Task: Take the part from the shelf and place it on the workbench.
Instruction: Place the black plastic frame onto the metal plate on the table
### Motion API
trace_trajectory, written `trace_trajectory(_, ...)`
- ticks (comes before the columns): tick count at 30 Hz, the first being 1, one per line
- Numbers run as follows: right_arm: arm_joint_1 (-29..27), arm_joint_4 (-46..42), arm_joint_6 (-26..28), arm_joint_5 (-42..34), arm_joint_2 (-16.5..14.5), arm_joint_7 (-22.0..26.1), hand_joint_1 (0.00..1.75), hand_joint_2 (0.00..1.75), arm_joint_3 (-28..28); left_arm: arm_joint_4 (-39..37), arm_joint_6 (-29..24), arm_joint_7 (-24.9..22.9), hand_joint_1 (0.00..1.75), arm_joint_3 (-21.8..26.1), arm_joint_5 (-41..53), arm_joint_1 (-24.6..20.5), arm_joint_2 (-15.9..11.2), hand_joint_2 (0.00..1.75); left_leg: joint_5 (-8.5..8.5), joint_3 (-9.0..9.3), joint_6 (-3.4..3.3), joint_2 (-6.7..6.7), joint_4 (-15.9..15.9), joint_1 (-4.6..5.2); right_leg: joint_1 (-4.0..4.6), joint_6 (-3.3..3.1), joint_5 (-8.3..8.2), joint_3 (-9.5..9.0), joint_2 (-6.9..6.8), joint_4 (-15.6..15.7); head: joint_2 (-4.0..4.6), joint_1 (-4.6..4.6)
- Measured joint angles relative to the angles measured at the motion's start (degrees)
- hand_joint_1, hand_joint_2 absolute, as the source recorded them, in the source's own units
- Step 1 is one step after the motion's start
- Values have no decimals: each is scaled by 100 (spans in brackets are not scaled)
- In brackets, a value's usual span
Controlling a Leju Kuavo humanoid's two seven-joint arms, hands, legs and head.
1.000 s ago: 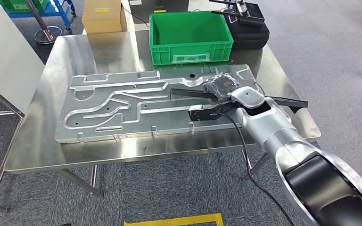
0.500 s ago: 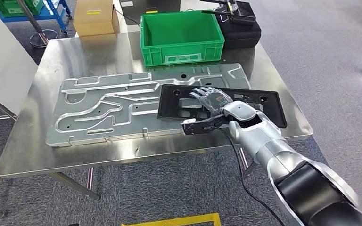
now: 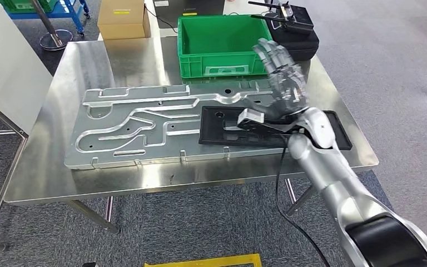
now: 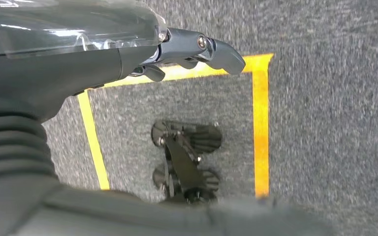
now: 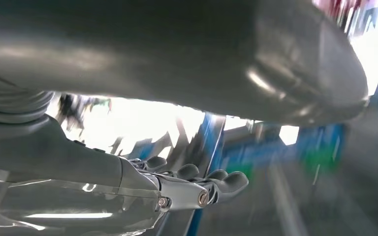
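Robot body: silver arms, grey hands, black cabling

Right arm [image 3: 333, 178]: brushed-silver shell, rounded joint cap at the wrist, glossy black section nearer the body; thin black cable [image 3: 281, 183] runs along it and loops off below. Right hand [image 3: 281, 83]: translucent smoky-grey palm and segmented fingers; a small pale grey block sits at the wrist. Wrist views: left hand [image 4: 187, 49] has a grey ribbed cover, clear glossy shell plate, dark blue-grey finger links with small round silver screws at the pivots; right hand in its wrist view shows the same build, blurred
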State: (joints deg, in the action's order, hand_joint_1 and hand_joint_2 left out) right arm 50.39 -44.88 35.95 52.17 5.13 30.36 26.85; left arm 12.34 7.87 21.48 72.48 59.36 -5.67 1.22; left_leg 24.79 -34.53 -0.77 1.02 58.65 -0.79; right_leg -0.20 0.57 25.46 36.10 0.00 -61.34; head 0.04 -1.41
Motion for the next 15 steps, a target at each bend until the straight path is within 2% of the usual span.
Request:
trace_trajectory(1,-234,-531,102,105,192,-79,0,0,-197,-5,31,19,0,1,-23,17,12,0,6,-1,19,17,1,1,26,-27,-40,-93,-11,200,0,2)
trace_trajectory(3,-880,-1563,298,336,564,-107,0,0,-700,-10,73,55,0,4,-90,52,34,0,15,10,70,43,-12,-6,62,-62,-25,-143,-27,306,0,2)
trace_trajectory(5,-1757,-2537,400,398,835,115,0,0,-1452,-12,86,83,0,21,-175,88,51,0,111,19,114,16,43,-8,34,-106,-44,-218,-72,378,0,5)
trace_trajectory(7,-2792,-3394,422,227,944,436,0,0,-2439,-13,85,98,0,60,-263,121,69,0,456,-110,142,-43,471,0,3,-152,-65,-286,-131,440,0,20)
trace_trajectory(9,-3899,-4039,421,5,954,652,0,0,-3436,-13,83,98,0,117,-335,149,91,0,892,-377,163,-67,1210,0,11,-176,-55,-289,-182,439,0,28)
trace_trajectory(10,-4393,-4276,391,-61,940,718,0,0,-3892,-13,76,92,0,146,-364,169,97,0,1003,-463,172,-70,1468,-1,12,-179,-50,-273,-196,429,0,27)
trace_trajectory(11,-4816,-4443,334,-100,912,771,0,0,-4301,-13,65,84,0,172,-386,192,102,0,1003,-454,176,-72,1529,-2,9,-180,-47,-252,-191,417,0,28)
trace_trajectory(12,-5159,-4553,259,-115,861,816,0,0,-4689,-13,47,69,0,197,-402,213,103,0,894,-324,172,-73,1350,-2,5,-178,-47,-235,-170,404,0,31)
trace_trajectory(13,-5446,-4607,173,-104,789,845,0,0,-5042,-13,27,53,0,222,-417,225,103,0,722,-97,158,-70,982,-2,0,-172,-45,-224,-143,389,0,31)
trace_trajectory(15,-5868,-4582,5,-53,589,901,0,0,-5686,-13,-17,26,0,270,-427,225,103,0,486,344,108,-51,202,11,5,-136,-42,-212,-90,347,0,28)
